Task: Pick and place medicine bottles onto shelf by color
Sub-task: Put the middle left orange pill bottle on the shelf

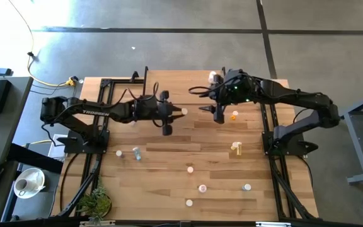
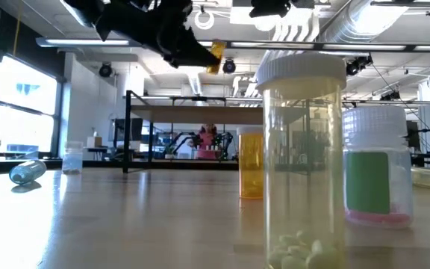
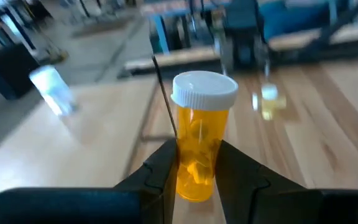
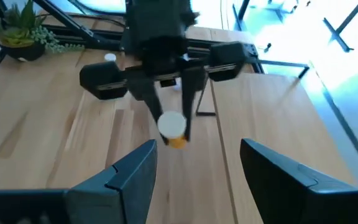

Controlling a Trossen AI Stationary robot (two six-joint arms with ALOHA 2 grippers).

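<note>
We note loose bottles (image 1: 201,187) scattered over the table (image 1: 169,170). Left gripper (image 3: 194,171) pinches an orange bottle (image 3: 199,146) aloft; right gripper (image 4: 197,158) faces it, spread, empty.

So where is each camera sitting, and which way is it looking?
High: above the table, looking down; both arms show.
Low: at tabletop height, looking across; left hand overhead.
Left wrist: on left arm, sees its fingers gripping the orange bottle.
Right wrist: on right arm, open fingers, facing the left hand.
Shared: all see that bottle.
</note>
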